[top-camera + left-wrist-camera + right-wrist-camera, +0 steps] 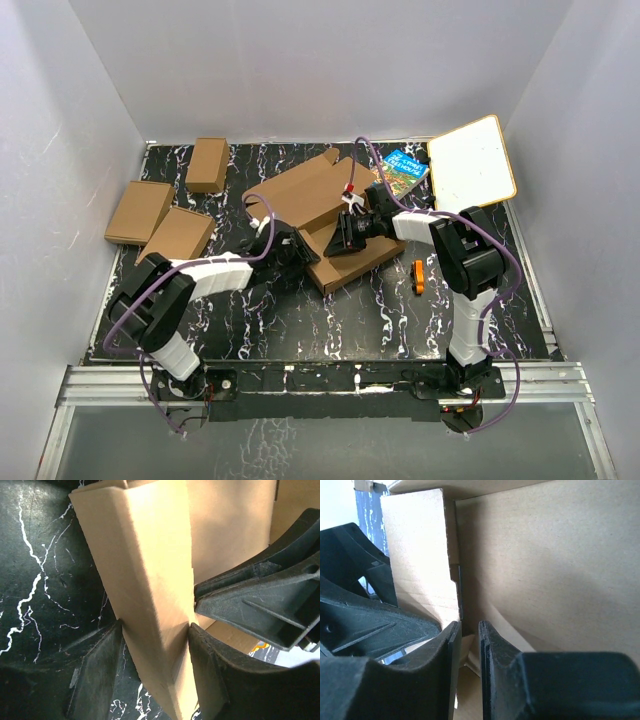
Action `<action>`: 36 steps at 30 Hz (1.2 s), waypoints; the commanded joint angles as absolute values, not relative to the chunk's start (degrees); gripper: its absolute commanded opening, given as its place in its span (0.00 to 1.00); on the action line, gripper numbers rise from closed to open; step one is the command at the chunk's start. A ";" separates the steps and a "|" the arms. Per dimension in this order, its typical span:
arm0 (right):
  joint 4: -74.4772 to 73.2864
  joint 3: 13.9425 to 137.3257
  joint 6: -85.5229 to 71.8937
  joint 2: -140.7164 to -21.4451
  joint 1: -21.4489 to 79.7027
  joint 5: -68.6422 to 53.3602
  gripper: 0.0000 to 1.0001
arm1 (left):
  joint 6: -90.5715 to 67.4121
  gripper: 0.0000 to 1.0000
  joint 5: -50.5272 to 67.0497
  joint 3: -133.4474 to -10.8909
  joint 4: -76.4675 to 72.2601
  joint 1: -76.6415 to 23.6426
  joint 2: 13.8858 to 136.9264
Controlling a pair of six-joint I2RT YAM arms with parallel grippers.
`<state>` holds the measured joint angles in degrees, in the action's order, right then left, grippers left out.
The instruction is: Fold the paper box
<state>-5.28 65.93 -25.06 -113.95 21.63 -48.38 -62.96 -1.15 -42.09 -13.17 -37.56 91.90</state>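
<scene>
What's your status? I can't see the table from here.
Left gripper closing on raised flap of paper box. Right gripper slightly open beside it, holding nothing. Grippers close together.

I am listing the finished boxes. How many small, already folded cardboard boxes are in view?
3. The far box lies near the back edge; the outer box sits at the left edge; the near box lies beside it. Others may be hidden.

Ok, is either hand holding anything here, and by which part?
The left hand is still closing on an upright side flap of the box; the right hand, barely open, holds nothing.
</scene>
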 commanded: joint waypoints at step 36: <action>-4.39 60.60 -1.20 -88.42 13.00 -75.72 0.35 | -24.70 0.10 -26.64 -66.70 37.82 -37.79 99.59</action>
<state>-9.91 61.30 -1.58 -89.82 15.35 -71.42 -29.36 -22.02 -64.77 33.54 -38.09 99.29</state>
